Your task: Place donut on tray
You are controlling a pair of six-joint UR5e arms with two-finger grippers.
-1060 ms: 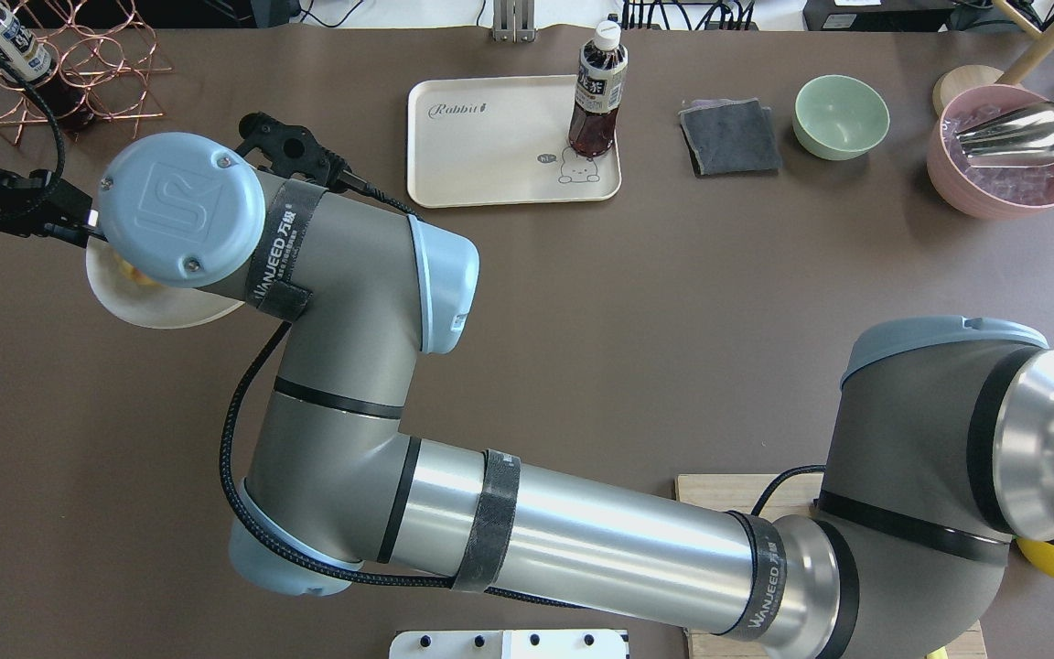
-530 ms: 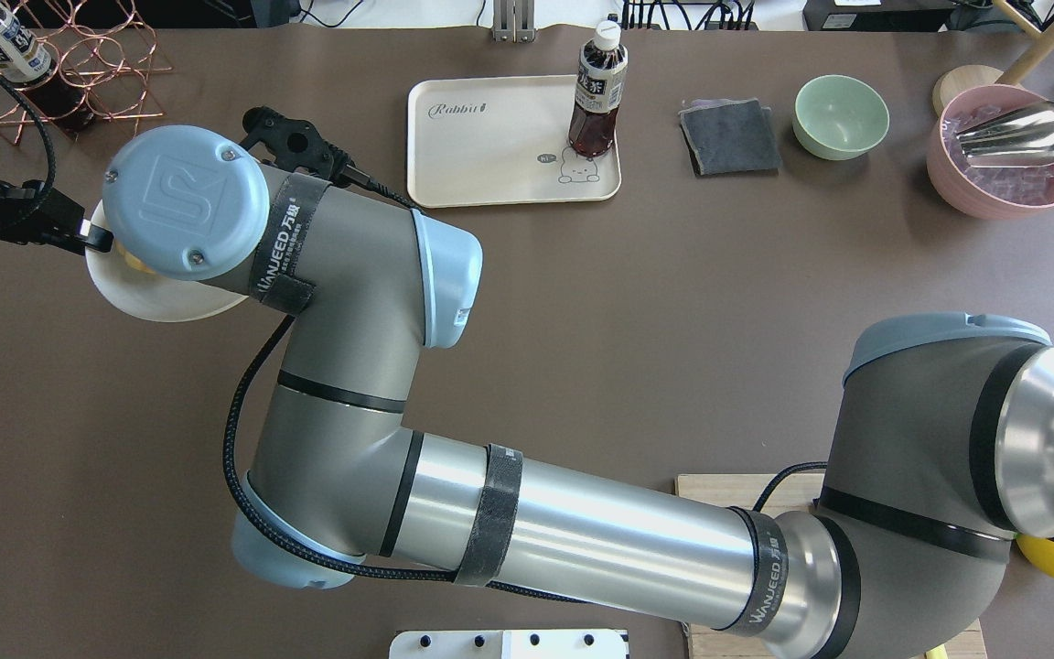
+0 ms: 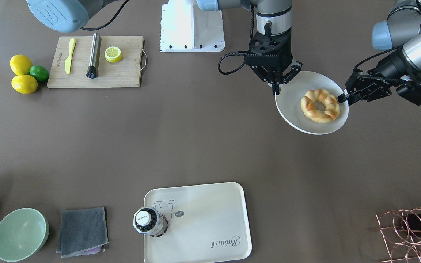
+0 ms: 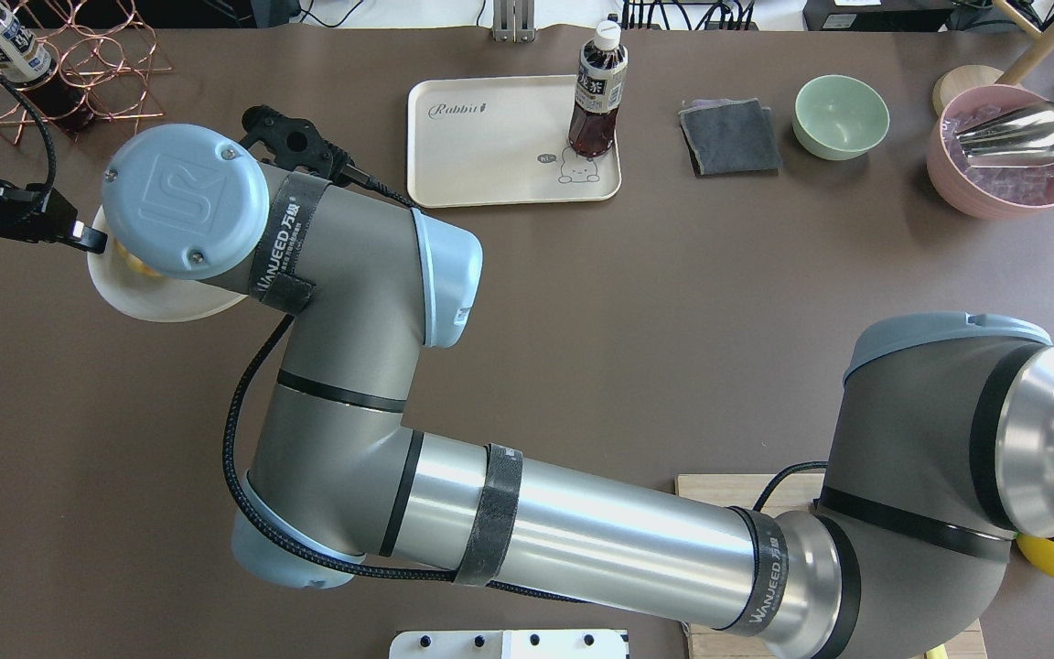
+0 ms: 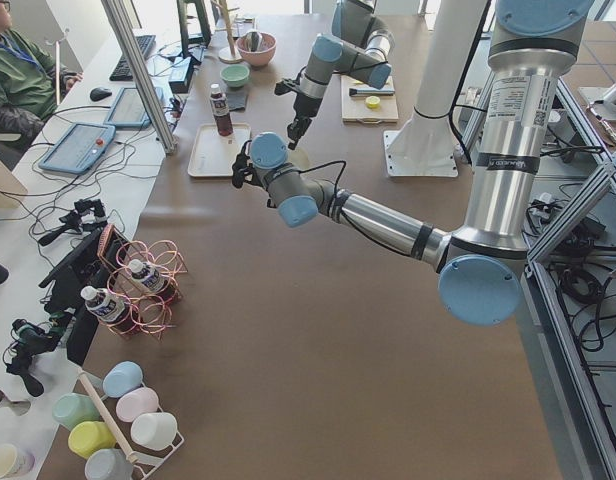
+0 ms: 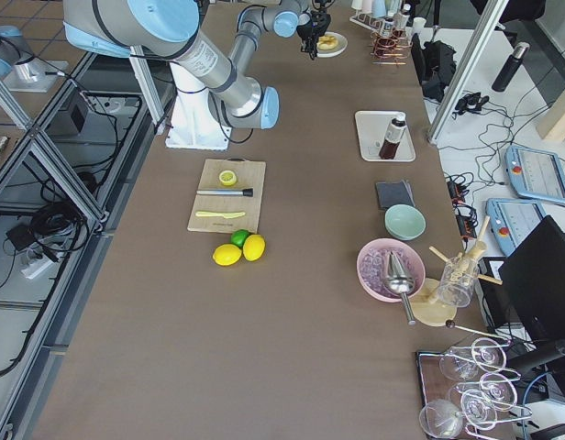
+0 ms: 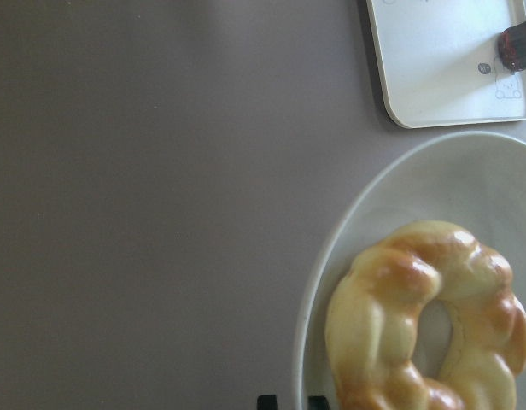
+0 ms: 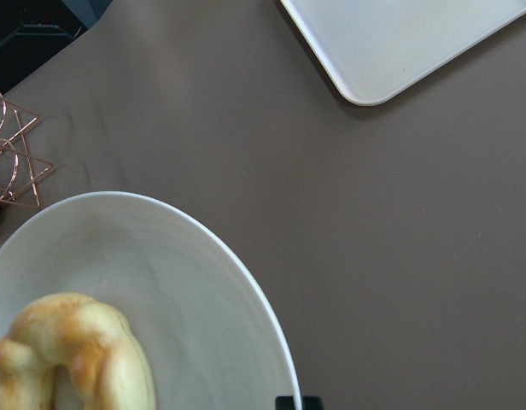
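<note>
1. Well, no delivery yet: the donut (image 3: 320,106) lies flat on the round plate (image 3: 291,113), upper right of the front-facing view, well apart from the tray (image 3: 210,208) at bottom centre.
2. The right fingers (image 3: 276,87), on the arm reaching across, are drawn together on the plate's upper-left rim. From where I stand that reads as a pinch on the plate, not the pastry.
3. The left fingers (image 3: 343,97) sit at the opposite rim, just beside the donut. Their wrist view shows a narrow gap with the rim running into it, and I cannot tell whether they clamp.
4. By my reckoning, only carry and set-down are left to do.
5. On the tray a dark bottle (image 3: 148,221) stands upright at the bear corner, and plenty of cream surface shows beside it.
6. The brown matte worktop (image 3: 196,138) also carries a cutting board (image 3: 122,78) with a lemon half (image 3: 113,54) at upper left, a green bowl (image 3: 19,233) and grey cloth (image 3: 82,230) at lower left, and a copper wire rack (image 3: 404,233) at lower right.
7. Around us there is aluminium framing and cabling, and a seated operator (image 5: 13,70) at the upper left of the left-end view.
</note>
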